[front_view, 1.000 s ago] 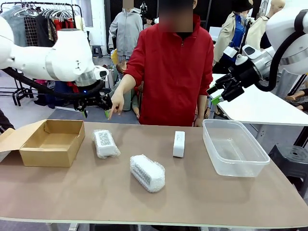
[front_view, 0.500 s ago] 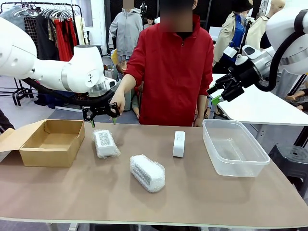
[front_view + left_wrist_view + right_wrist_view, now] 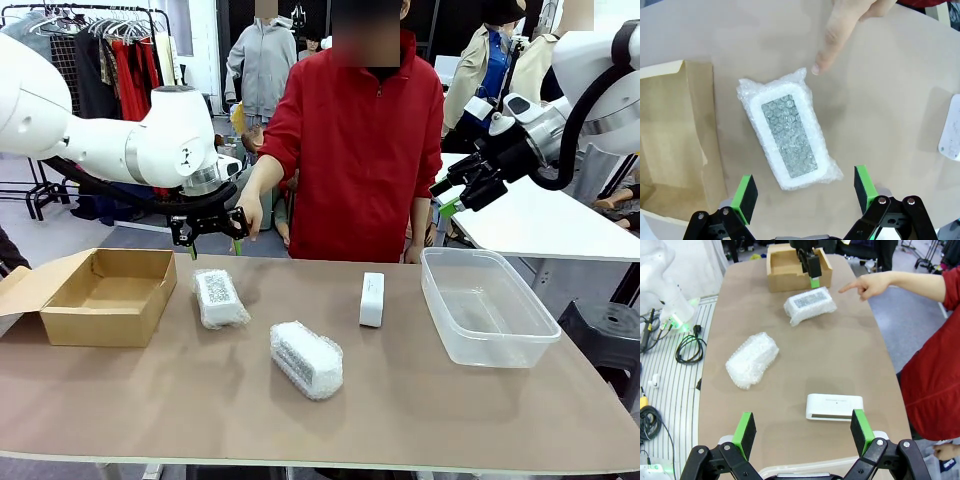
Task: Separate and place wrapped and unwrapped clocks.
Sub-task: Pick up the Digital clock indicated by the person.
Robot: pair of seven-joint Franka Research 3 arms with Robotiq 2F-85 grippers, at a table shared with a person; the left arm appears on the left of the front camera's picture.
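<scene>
Progress: nothing sorted yet, and all three clocks lie loose on the counter (image 3: pixel 420 420).

- Wrapped clock A (image 3: pixel 219 297) is at 10 o'clock from counter centre, just beside the cardboard box (image 3: pixel 60 325). It isn't touching the box.
- Wrapped clock B (image 3: pixel 306 359) is at 6 o'clock from centre, nearest your side.
- The bare clock (image 3: pixel 371 299) is at 1 o'clock from centre, standing on its edge, near the clear tub (image 3: pixel 500 347) but apart from it.
- The box at 9 o'clock and the tub at 3 o'clock both look empty.

The left end effector (image 3: pixel 215 247) has its jaws wide and holds nothing. It hovers over clock A, not touching. The person's hand (image 3: pixel 245 212) points at that clock, fingertip just beside its far corner.

The right end effector (image 3: pixel 803 432) is also wide and empty, parked high at 3 o'clock.

My read is you're at the first pick, with all three placements left. The pictures don't settle which container takes which. Wrapped into the box is my guess.
</scene>
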